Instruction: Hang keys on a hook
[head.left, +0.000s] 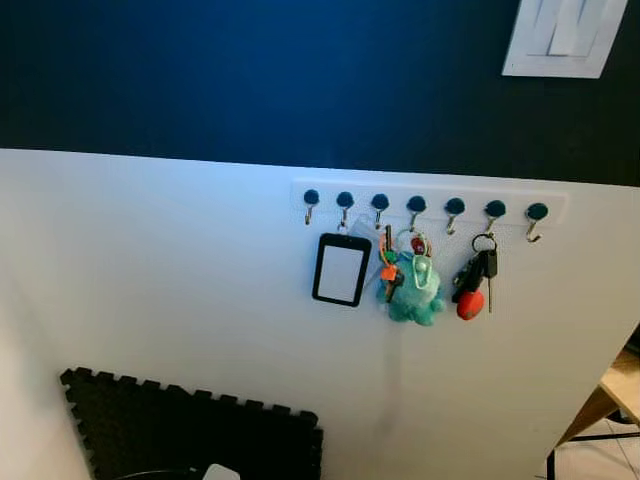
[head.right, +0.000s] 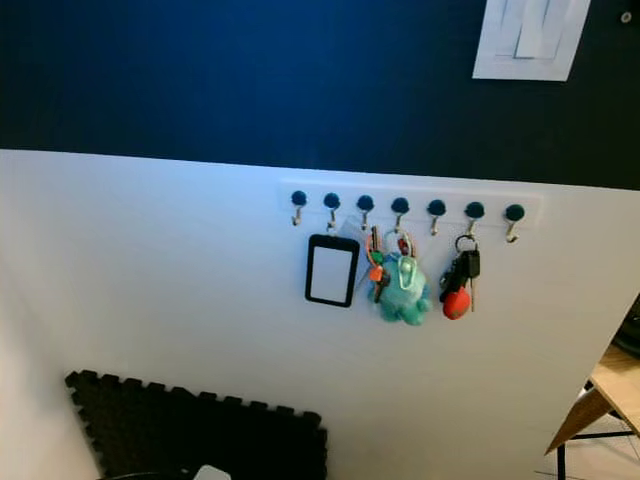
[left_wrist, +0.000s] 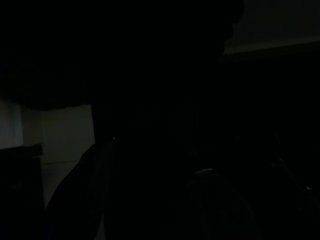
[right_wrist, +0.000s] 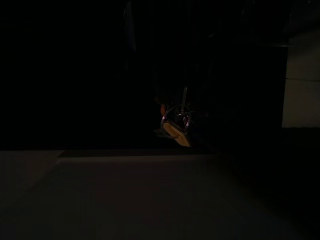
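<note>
A white rail of several blue-capped hooks (head.left: 430, 200) is fixed on the white wall panel. From it hang a black badge holder (head.left: 341, 269), keys with orange and green tags (head.left: 388, 268), a teal plush toy (head.left: 413, 292) and black car keys with a red fob (head.left: 473, 285). The leftmost hook (head.left: 311, 203), the hook (head.left: 454, 212) beside the plush toy and the rightmost hook (head.left: 536, 217) are bare. In the very dark right wrist view, a key ring with a brass key (right_wrist: 175, 125) hangs at my right gripper. The left arm hangs idle in the dark.
A black foam mat (head.left: 190, 430) leans low against the white panel. A wooden piece of furniture with black legs (head.left: 610, 395) stands at the lower right. A white frame (head.left: 565, 35) is mounted on the dark blue wall above.
</note>
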